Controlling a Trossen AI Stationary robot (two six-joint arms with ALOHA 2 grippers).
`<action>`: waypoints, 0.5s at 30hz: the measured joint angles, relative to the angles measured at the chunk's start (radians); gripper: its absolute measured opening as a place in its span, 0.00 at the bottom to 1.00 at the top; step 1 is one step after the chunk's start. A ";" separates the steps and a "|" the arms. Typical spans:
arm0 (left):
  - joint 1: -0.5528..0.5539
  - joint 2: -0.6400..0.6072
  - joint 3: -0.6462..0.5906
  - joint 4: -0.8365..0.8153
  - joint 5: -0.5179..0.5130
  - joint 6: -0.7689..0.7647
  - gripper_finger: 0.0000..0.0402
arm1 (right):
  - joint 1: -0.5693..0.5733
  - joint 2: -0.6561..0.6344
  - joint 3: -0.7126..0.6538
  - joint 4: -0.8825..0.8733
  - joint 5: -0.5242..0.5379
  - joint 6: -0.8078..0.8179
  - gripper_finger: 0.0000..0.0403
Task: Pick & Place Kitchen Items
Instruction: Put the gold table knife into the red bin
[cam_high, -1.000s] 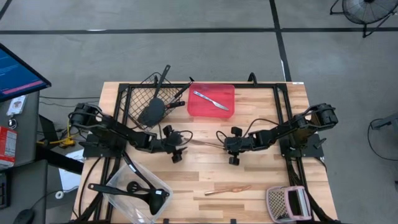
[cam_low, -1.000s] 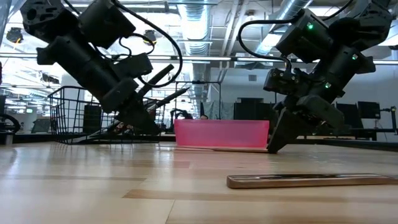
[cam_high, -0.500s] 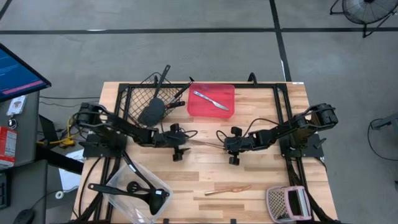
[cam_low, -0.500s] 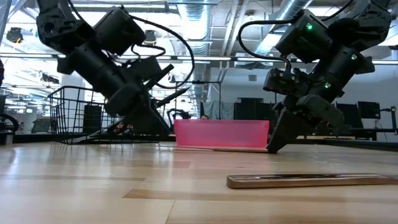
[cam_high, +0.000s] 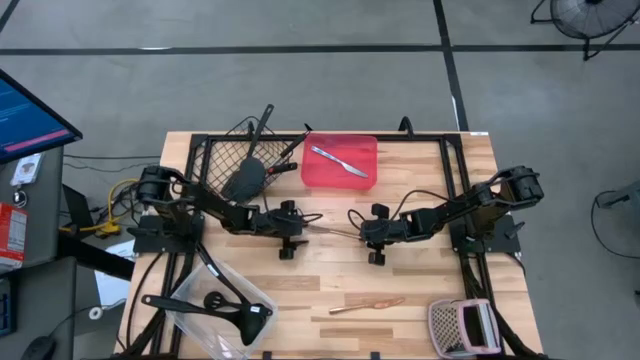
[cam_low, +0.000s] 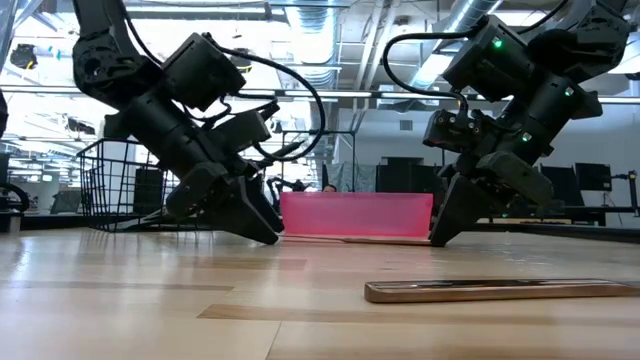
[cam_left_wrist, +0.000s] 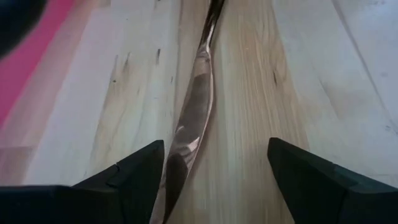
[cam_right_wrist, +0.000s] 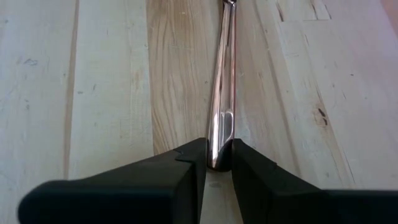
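At the table's (cam_high: 420, 290) left front corner sits one clear tub (cam_high: 222, 308) holding two black utensils (cam_high: 200, 303). Behind it, at the left rear, one black wire basket (cam_high: 222, 160) holds one black spatula (cam_high: 248, 172), its handle poking over the rim, along with another dark utensil whose kind cannot be told. The left gripper (cam_high: 293, 233) is low over the middle of the table with its two fingers (cam_left_wrist: 134, 177) spread wide, released, one end of the slim copper knife (cam_high: 328, 232) lying between them on the wood. Just behind, one red tray (cam_high: 340, 161) carries one silver knife (cam_high: 338, 160). The copper knife runs on to the right gripper (cam_high: 366, 236), whose jaws are clenched on its other end, the tip pinched between the two fingers (cam_right_wrist: 180, 177). Near the front edge lies one copper stick (cam_high: 366, 304), well apart from both grippers. At the right front corner rests one pinkish mesh item (cam_high: 460, 326) with a white part.
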 joint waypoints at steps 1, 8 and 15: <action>0.012 0.000 0.000 0.000 0.025 0.002 0.67 | 0.000 0.000 0.000 0.000 0.000 0.000 0.16; 0.104 0.015 -0.012 0.017 0.169 0.004 0.57 | 0.000 0.000 0.000 0.001 -0.003 0.000 0.16; 0.122 0.028 -0.021 0.038 0.172 -0.001 0.47 | 0.000 0.000 0.000 0.003 -0.004 0.005 0.16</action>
